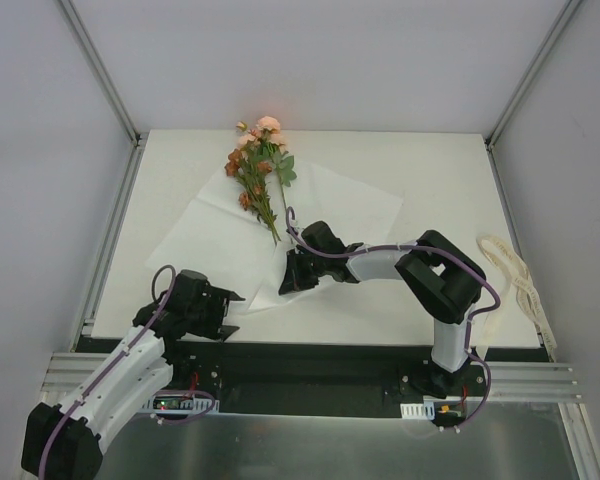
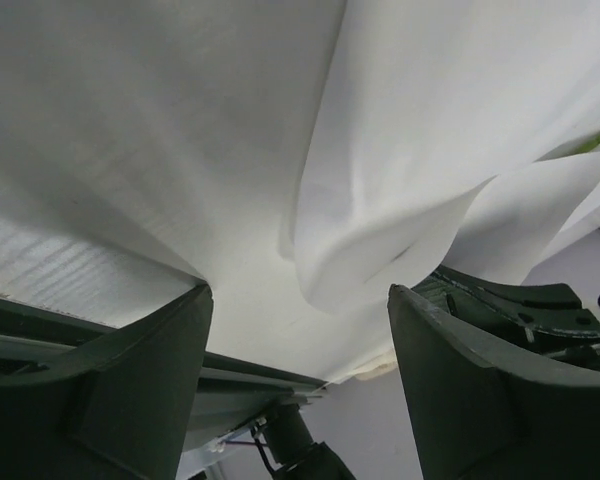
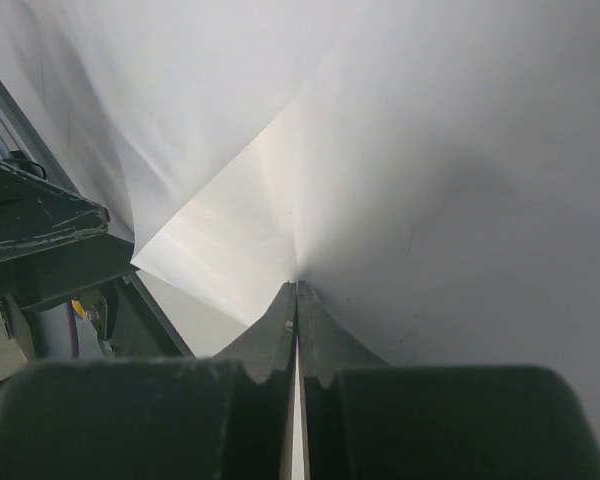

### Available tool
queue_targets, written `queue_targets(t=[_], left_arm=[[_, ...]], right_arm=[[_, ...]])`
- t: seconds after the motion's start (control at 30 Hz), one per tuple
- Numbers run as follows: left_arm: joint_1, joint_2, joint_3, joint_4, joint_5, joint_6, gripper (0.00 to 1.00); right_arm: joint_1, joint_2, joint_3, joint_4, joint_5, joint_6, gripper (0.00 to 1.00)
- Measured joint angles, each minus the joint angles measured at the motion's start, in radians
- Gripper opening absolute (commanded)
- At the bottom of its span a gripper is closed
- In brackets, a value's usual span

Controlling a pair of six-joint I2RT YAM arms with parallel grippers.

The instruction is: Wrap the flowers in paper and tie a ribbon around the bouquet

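Flowers [image 1: 260,175] on paper [image 1: 340,205], mid-counter [image 1: 430,160], not yet wrapped; right fingers [image 3: 270,345] pinched shut on paper's near edge; left fingers [image 2: 130,390] apart, empty; ribbon [image 1: 515,280] far right, untied.

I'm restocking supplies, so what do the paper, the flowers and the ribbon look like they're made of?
Paper: thin matte white tissue, probably; slightly see-through, soft folds. Flowers: maybe fabric blooms, plastic stems; too small to confirm. Ribbon: cream flat band, perhaps fabric; it lies in limp loops.
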Motion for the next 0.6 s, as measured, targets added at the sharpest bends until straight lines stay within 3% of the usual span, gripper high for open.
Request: queue_targets(t=[0.37,0.47,0.6], left_arm=[[0.0,0.051,-0.031,0.066,-0.008,-0.111,0.35],[0.0,0.07,-0.047,0.115,-0.009,-0.119,0.02],[0.0,0.087,-0.061,0.159,-0.025,-0.092,0.0]], right_arm=[[0.002,0.0,0.0,0.0,0.003,-0.003,0.01],[0.003,0.0,0.0,0.0,0.004,-0.003,0.01],[0.006,0.0,0.001,0.001,0.007,-0.003,0.01]])
